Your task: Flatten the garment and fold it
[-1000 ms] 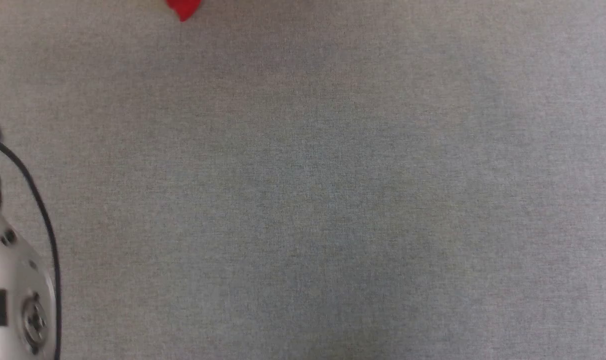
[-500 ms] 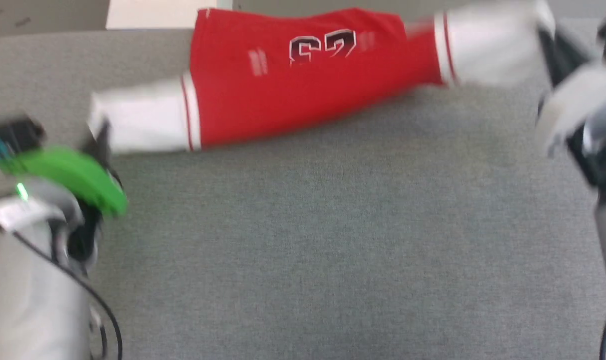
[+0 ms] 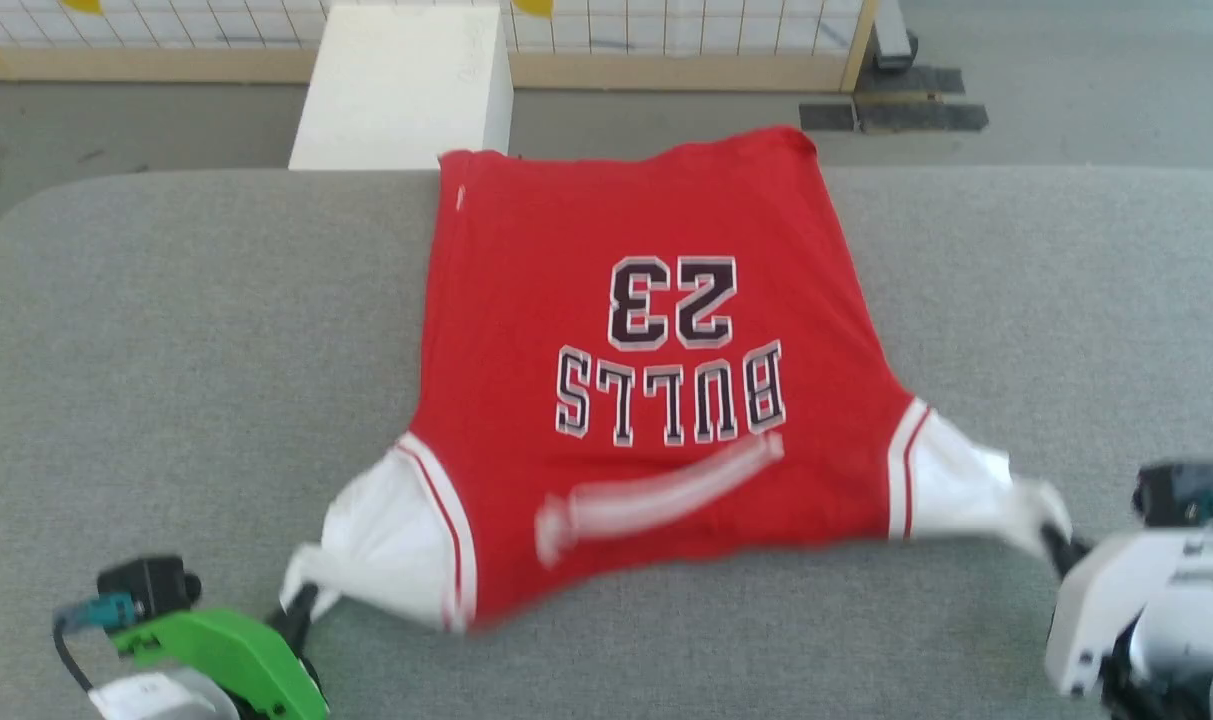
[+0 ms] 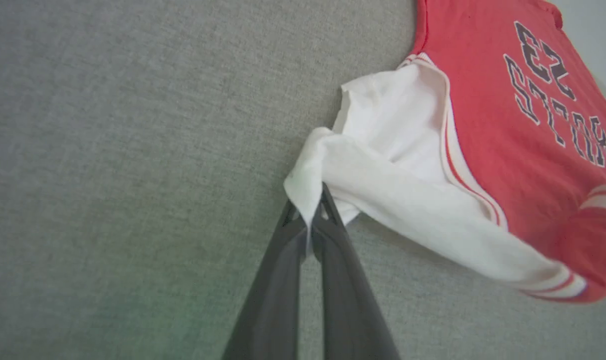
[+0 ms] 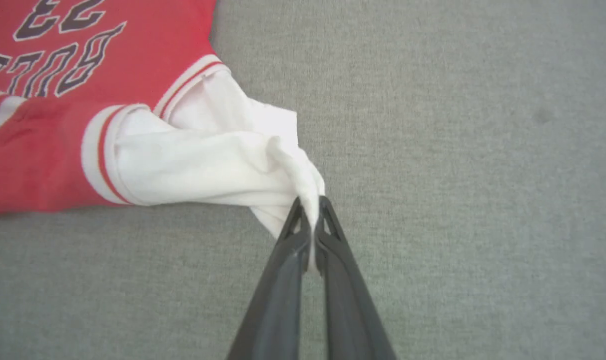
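The garment [image 3: 626, 330] lies print side up on the grey table [image 3: 166, 300], hem toward the far edge and collar toward the robot. The body is spread mostly flat. The near edge is blurred in the head view, so its exact lie cannot be told.

The left gripper [image 4: 310, 202] is clamped on the tip of the left sleeve [image 4: 392, 130]. The right gripper [image 5: 310, 205] is clamped on the tip of the right sleeve [image 5: 208, 150]. Both sleeves are drawn outward and toward the robot.

Hazards:
- Each hold takes only a thin pinch of sleeve cloth. A hard pull is likely to strip the cloth out of the jaws.
- The hem appears to reach past the far table edge. Slack released there could let the cloth slide off.
- Both sleeves are doubled over. Laid down as they are, creases would be pressed in.

View differences: the head view gives the whole layout, including the hem at the far edge and the white box [image 3: 401, 90] beyond it. The wrist views show the jaws closed on cloth and the folded sleeve layers.
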`<state>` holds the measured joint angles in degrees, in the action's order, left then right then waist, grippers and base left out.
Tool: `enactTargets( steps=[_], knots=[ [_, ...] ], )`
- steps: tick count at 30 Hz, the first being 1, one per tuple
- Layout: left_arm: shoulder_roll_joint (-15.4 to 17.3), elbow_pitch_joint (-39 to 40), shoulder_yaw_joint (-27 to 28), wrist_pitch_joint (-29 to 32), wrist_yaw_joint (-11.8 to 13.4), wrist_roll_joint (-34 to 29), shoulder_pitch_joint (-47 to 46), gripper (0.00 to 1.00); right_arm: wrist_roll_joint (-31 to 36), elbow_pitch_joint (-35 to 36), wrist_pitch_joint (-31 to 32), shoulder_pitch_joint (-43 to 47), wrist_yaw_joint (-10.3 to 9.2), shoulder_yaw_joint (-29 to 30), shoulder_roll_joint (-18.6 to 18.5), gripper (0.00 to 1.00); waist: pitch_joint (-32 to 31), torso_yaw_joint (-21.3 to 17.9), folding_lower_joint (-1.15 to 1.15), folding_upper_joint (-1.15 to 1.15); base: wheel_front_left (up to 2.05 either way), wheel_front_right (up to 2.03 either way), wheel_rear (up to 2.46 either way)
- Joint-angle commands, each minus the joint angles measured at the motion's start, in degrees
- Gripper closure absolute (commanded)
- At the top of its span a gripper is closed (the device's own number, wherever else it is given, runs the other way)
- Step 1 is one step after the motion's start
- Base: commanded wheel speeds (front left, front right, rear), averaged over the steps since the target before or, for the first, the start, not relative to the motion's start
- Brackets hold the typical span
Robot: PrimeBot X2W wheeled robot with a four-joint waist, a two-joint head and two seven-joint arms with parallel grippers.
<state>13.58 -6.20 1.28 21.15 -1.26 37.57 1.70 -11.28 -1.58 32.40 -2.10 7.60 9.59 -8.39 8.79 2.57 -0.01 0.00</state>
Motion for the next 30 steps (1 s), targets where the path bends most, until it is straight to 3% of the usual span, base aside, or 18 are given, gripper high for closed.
enactTargets(
  steps=[1, 5, 10, 15, 17, 20, 30],
  knots=[
    [-0.72, 1.18, 0.24, 0.49, 0.98, 0.40, 2.21, 1.00, 0.75, 1.40, 1.49, 2.12, -0.11, 0.99, 1.52, 1.00, -1.35, 0.30, 0.01, 0.00, 0.00, 0.00, 0.00],
    [-1.72, 3.84, 0.04, 1.26, 3.22, 0.04, 6.88, 1.00, 1.38, 3.98, 6.98, 8.11, -0.11, 3.28, 4.37, 1.00, -2.12, 0.09, 0.01, 0.00, 0.00, 0.00, 0.00],
    [-3.40, 5.73, 0.92, 0.60, 5.38, 0.64, 11.48, 1.00, 0.22, 4.41, 12.02, 13.78, -0.11, 6.66, 5.43, 1.00, -3.20, -0.22, 0.01, 0.00, 0.00, 0.00, 0.00],
    [-4.56, 5.84, 1.28, -0.49, 5.99, 1.17, 13.84, 1.00, -4.39, 1.23, 11.61, 16.57, -0.11, 6.75, 5.49, 1.00, -3.87, -0.29, 0.01, 0.00, 0.00, 0.00, 0.00],
    [-5.05, 5.54, 1.02, -1.05, 5.68, 1.40, 13.94, 1.00, -5.54, -0.70, 9.40, 16.40, -0.11, 6.33, 5.49, 0.85, -4.01, -0.17, 0.01, 0.00, 0.00, 0.00, 0.00],
    [-5.44, 5.12, 0.57, -1.74, 4.97, 1.68, 13.47, 1.00, -5.93, -2.71, 5.79, 15.90, -0.11, 4.73, 5.50, 0.00, -4.21, 0.18, 0.01, 0.00, 0.00, 0.00, 0.00],
    [-5.49, 4.05, -0.37, -3.75, 3.97, 1.08, 11.43, 1.00, -4.39, 1.75, -4.44, 11.69, -0.11, 5.18, 5.50, 0.00, -3.94, 1.86, 0.01, 0.00, 0.00, 0.00, 0.00]
  ],
)
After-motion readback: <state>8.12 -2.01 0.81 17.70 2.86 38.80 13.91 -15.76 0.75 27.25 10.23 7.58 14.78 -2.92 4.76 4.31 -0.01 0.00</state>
